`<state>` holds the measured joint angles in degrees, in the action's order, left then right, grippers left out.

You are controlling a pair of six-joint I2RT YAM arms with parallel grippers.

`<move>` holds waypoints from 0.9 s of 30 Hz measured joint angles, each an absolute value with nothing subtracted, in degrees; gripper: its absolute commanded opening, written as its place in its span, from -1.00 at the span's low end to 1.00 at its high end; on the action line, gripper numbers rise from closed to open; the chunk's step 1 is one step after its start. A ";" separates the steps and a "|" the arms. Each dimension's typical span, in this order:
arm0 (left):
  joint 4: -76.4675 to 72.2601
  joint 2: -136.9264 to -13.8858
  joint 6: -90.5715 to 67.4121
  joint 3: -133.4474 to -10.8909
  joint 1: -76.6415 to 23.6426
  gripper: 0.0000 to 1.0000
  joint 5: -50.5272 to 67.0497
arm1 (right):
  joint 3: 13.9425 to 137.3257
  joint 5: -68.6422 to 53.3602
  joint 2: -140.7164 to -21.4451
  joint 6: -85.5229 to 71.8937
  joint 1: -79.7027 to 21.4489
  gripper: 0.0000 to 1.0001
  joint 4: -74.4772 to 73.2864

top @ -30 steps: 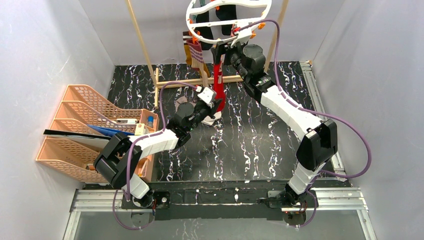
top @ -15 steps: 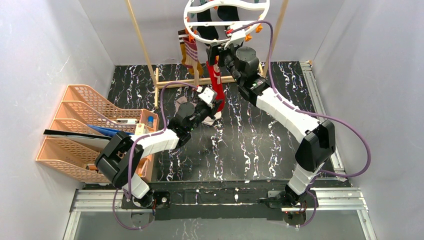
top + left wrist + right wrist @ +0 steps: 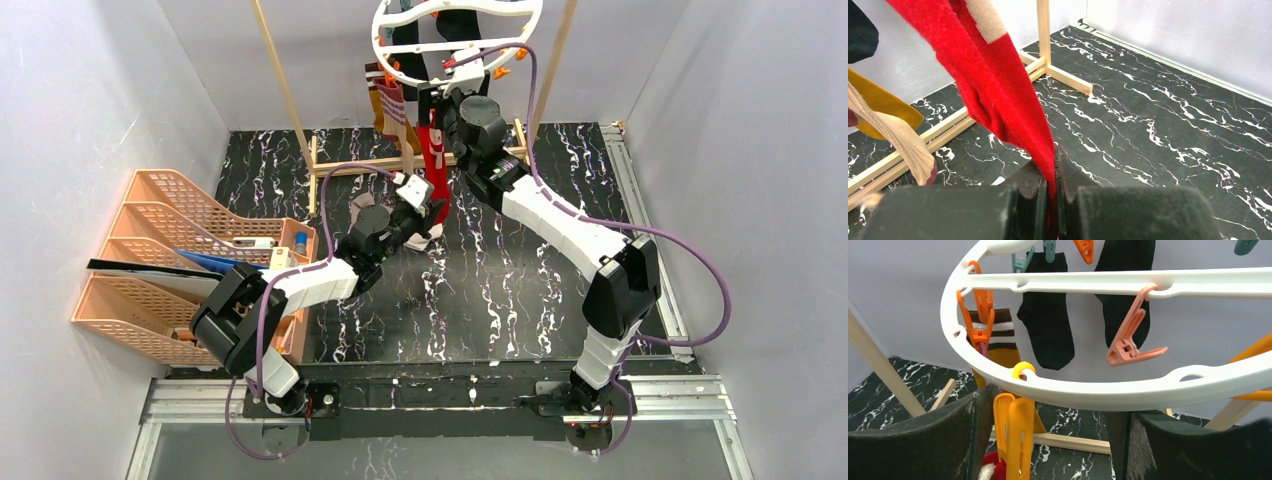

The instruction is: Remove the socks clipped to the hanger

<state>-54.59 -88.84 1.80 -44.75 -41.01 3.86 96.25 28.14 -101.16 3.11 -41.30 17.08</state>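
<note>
A red sock (image 3: 998, 90) runs from the hanger (image 3: 1098, 390) down to the left gripper (image 3: 1054, 167).
Peach file trays (image 3: 165, 200) sit well left of the hanger. Below it, left fingers pinch the sock's lower end. Under its rim, the right gripper (image 3: 1053, 440) has fingers spread around a yellow-orange clothespin (image 3: 1015, 435), its bite cut off.
</note>
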 measured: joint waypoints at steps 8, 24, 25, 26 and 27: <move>-54.41 -89.12 1.67 -44.80 -41.04 -1.00 3.86 | 96.38 32.84 -102.50 8.32 -43.64 0.72 19.57; -54.37 -89.86 1.50 -44.93 -41.01 -1.00 3.84 | 97.10 40.47 -105.82 18.46 -47.07 0.78 25.61; -54.37 -89.86 1.50 -44.93 -41.01 -1.00 3.86 | 97.10 40.73 -105.86 18.72 -47.09 0.76 25.85; -54.37 -89.86 1.50 -44.93 -41.01 -1.00 3.84 | 97.10 40.91 -105.91 19.00 -47.16 0.73 25.98; -54.37 -89.86 1.50 -44.93 -41.01 -1.00 3.84 | 97.10 41.08 -105.91 19.16 -47.22 0.70 26.04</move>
